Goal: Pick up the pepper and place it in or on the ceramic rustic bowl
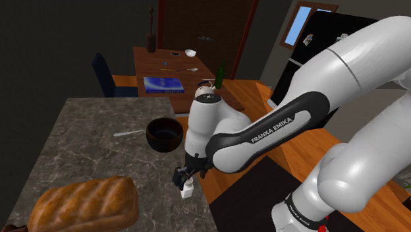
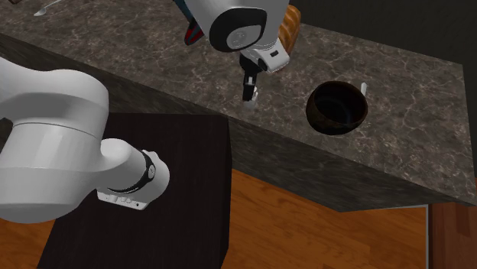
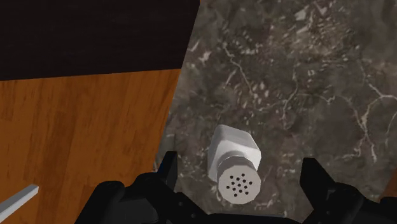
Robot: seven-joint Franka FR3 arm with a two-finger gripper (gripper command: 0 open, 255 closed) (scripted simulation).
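Home kitchen: stone counter (image 1: 79, 125), bread loaf (image 1: 85, 204), dining table (image 1: 172, 64).

Glossy white, rounded arm (image 1: 356, 72) links meet at dark grey joint bands, and one band carries white "FRANKA EMIKA" lettering (image 1: 273, 130). Just behind the matte black fingers (image 3: 315, 178), a white wrist housing (image 2: 264, 15) with a dark round cap (image 2: 238, 29) tops the all-black gripper (image 2: 248, 90).

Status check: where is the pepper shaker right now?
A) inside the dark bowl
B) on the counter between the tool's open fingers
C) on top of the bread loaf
B: the white pepper shaker stands on the counter between the tool's spread fingers, untouched, apart from the dark bowl.
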